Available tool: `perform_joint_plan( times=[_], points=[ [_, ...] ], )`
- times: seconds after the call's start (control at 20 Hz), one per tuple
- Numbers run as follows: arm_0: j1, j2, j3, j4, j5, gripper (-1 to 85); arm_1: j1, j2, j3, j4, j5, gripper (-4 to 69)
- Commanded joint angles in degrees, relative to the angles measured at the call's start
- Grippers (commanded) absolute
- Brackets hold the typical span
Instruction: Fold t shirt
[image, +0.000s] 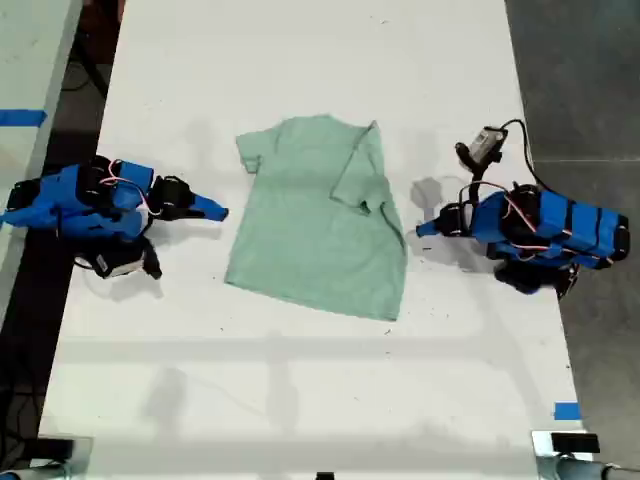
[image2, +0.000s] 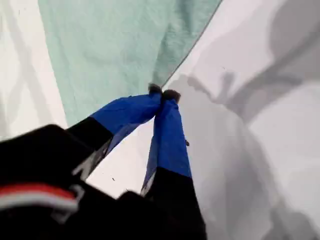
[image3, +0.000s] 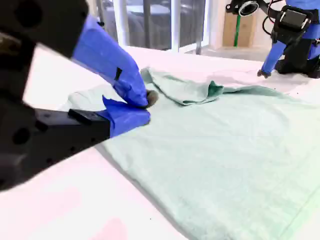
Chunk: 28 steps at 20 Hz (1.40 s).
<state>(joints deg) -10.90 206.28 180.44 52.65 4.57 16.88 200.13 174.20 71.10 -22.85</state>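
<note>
The t shirt (image: 318, 222) lies on the counter (image: 300, 60) between 2 arms, one sleeve folded over it.

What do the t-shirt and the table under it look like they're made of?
The t shirt looks like thin, soft knit cloth, probably cotton: matte pale mint, fine fuzzy texture, with a sleeve folded over limply. The table looks like a hard, smooth white board, perhaps laminate: even, slightly glossy, showing soft shadows.

Pale mint-green t shirt (image: 315, 215) lies flat mid-table, plain; collar toward 12 o'clock, 3 o'clock sleeve folded inward over body.
</note>
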Motion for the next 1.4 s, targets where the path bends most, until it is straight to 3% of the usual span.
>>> perform_joint_plan(
  times=[0.0, 0.4, 0.5, 0.65, 0.9, 1.05, 1.35],
  points=[
    [-5.5, 0.4, 2.5, 7.1, -5.6, 0.0, -0.9, 0.8, 2.3, 0.4, 1.1, 0.3],
    [-7.5, 0.3, -0.4, 6.9, -4.6, -0.1, -0.8, 0.8, 2.3, 0.4, 1.1, 0.3],
    [-13.2, -7.6, -12.5, 9.8, 1.4, -0.1, -0.4, 0.8, 2.3, 0.4, 0.8, 0.3],
    [-24.5, -32.3, -32.3, 9.2, 16.2, -0.1, -0.8, 0.8, 2.3, 0.4, 1.1, 0.3],
    [-44.4, -68.9, -63.5, 17.5, 32.5, 3.5, -1.0, 0.8, 2.3, 0.4, 0.9, 0.3],
    [-50.0, -87.2, -72.9, 20.0, 37.0, 22.2, -1.0, 0.8, 2.2, 0.4, 0.7, 0.3],
    [-49.8, -111.4, -78.7, 15.9, 39.8, 25.0, -1.1, 0.8, 2.2, 0.4, 0.6, 0.3]
  ],
)
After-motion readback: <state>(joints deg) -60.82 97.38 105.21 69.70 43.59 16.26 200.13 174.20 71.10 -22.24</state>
